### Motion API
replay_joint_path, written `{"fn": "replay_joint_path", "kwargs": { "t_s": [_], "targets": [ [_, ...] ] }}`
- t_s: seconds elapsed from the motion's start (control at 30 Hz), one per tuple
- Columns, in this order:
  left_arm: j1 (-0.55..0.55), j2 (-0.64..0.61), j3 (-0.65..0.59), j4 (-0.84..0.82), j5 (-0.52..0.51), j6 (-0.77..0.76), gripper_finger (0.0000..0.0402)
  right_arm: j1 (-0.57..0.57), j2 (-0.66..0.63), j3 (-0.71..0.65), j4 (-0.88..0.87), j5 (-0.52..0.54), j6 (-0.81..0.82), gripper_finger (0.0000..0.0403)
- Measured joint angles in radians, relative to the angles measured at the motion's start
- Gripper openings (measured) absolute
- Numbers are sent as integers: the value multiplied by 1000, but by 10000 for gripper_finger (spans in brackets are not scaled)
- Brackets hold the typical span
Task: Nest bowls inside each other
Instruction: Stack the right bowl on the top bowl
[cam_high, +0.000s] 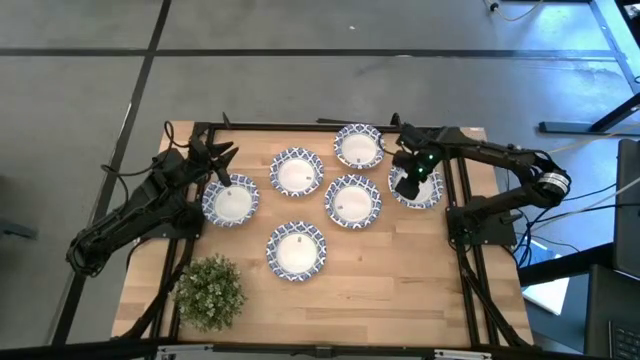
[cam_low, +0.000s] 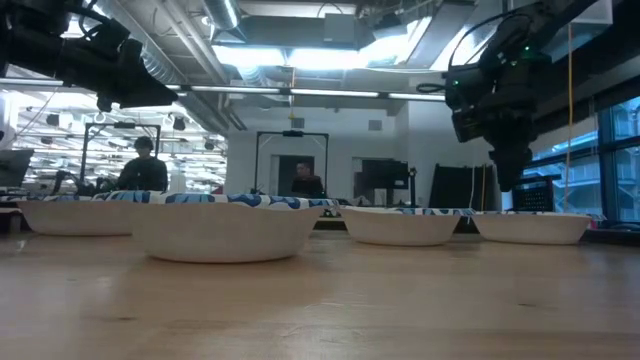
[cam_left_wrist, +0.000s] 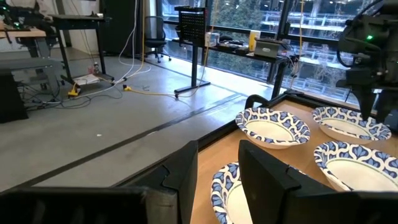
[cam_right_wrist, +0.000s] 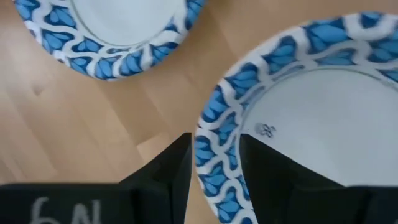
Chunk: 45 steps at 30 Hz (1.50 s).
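Six small bowls, white with blue-patterned rims, sit apart on their bases on the wooden table. My left gripper (cam_high: 222, 180) (cam_left_wrist: 217, 180) is open and hangs over the far-left rim of the leftmost bowl (cam_high: 233, 203) (cam_left_wrist: 225, 190); in the low view that arm (cam_low: 110, 60) stays well above the bowls. My right gripper (cam_high: 405, 183) (cam_right_wrist: 214, 180) is open and points down at the rightmost bowl (cam_high: 430, 190) (cam_right_wrist: 311, 118) (cam_low: 530, 226). One finger stands over the inside of that bowl's left rim (cam_right_wrist: 214, 143), the other outside it.
The other bowls lie at the table's middle (cam_high: 352, 200), far middle (cam_high: 296, 172), far right (cam_high: 358, 146) and near middle (cam_high: 296, 250). A green leafy plant (cam_high: 210, 290) stands at the near left corner. Bare wood shows along the near right side (cam_high: 400, 290). People sit in the room behind (cam_low: 145, 170).
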<state>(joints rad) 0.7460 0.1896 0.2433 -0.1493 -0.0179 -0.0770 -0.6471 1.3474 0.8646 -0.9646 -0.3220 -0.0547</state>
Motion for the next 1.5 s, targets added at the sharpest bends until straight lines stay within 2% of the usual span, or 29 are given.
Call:
{"fn": "replay_joint_path", "kwargs": {
  "t_s": [0.37,0.6,0.93,0.97,1.07,1.13,1.5],
  "targets": [
    [0,0,0,0,0,0,111,53,0,0,140,4,43,136],
    [0,0,0,0,0,0,111,53,0,0,145,6,98,135],
    [0,0,0,0,0,0,111,52,0,0,97,7,23,136],
    [0,0,0,0,0,0,111,52,0,0,82,20,29,137],
    [0,0,0,0,0,1,111,63,0,0,46,170,58,144],
    [0,0,0,0,0,1,111,65,0,-1,41,221,44,146],
    [0,0,0,0,0,1,111,67,-1,-1,35,196,1,147]
  ]
}}
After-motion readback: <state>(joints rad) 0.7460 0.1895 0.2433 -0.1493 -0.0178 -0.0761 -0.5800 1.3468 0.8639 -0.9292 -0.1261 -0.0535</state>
